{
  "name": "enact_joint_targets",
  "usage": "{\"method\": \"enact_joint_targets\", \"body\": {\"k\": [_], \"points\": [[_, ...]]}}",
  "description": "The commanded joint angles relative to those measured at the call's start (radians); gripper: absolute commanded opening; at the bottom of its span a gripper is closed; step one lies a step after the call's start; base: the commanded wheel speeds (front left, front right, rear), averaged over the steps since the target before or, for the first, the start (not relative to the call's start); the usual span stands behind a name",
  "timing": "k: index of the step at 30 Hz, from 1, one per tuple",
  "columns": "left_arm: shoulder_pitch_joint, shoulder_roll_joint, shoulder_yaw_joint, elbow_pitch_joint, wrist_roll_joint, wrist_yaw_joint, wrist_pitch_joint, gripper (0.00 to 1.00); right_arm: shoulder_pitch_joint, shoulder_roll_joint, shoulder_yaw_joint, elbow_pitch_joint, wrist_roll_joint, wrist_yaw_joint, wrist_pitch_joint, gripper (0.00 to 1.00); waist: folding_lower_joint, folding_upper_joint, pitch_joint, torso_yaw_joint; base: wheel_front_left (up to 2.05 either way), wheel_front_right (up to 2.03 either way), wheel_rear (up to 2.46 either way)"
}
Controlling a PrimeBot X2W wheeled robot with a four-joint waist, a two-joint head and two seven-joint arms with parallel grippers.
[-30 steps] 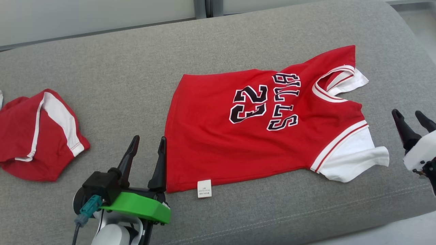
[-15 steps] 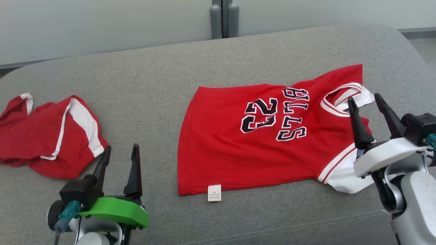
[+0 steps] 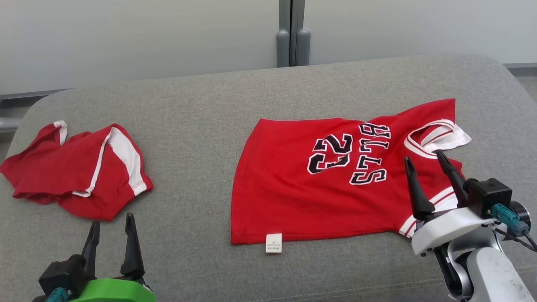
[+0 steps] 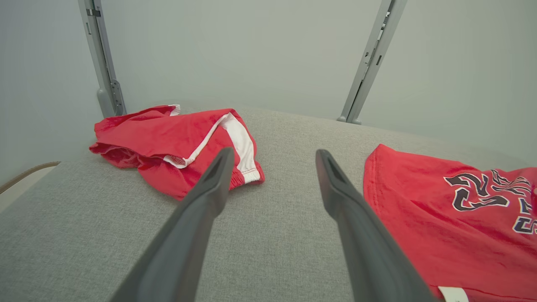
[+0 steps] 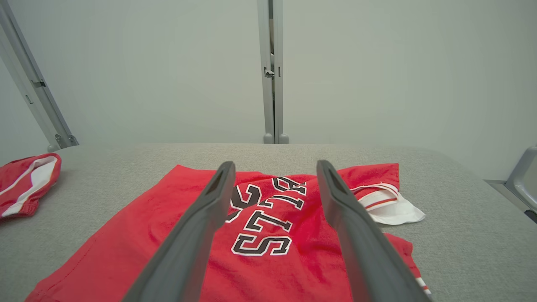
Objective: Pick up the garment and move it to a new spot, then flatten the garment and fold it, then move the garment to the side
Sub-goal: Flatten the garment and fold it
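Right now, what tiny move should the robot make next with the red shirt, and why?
Probably lower the right gripper onto the near sleeve edge of the red shirt and pinch it. Its fingers stand open and empty over that end, and the shirt lies unheld on the grey cushion.

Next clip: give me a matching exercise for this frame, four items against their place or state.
Column one:
1. jersey
2. shorts
3. white label
4. right gripper

Column two:
a. crumpled, at the left end of the grey cushion
b. open, over the jersey's collar end
c. spread out, print facing up
d. at the jersey's near edge

Pairs: 1-c; 2-a; 3-d; 4-b.
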Motion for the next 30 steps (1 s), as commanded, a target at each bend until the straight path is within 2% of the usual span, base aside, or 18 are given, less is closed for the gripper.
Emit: {"method": "enact_joint_targets", "body": {"k": [1,18,22,30], "points": [[0.016,0.008,0.002,-0.004,-0.008,0.004,-0.001,1.0,0.012,0.005,0.0,-0.002,-0.009,0.0,0.004,1.0,0.0,0.0,-0.001,0.002,0.0,0.0,0.0],[0.018,0.001,-0.042,-0.007,-0.011,-0.002,0.035,1.0,0.021,0.024,0.002,0.029,-0.027,0.0,0.016,1.0,0.0,0.0,-0.007,-0.004,0.0,0.0,0.0],[-0.004,-0.023,-0.073,0.012,-0.024,-0.008,0.07,1.0,0.033,0.022,-0.024,0.039,-0.023,0.0,0.025,1.0,0.0,0.0,-0.001,-0.01,0.0,0.0,0.0],[-0.037,-0.103,-0.12,0.113,-0.139,-0.051,0.2,1.0,0.067,0.009,-0.078,0.051,-0.014,0.0,0.049,1.0,0.0,0.0,0.036,-0.042,0.0,0.0,0.0]]}}
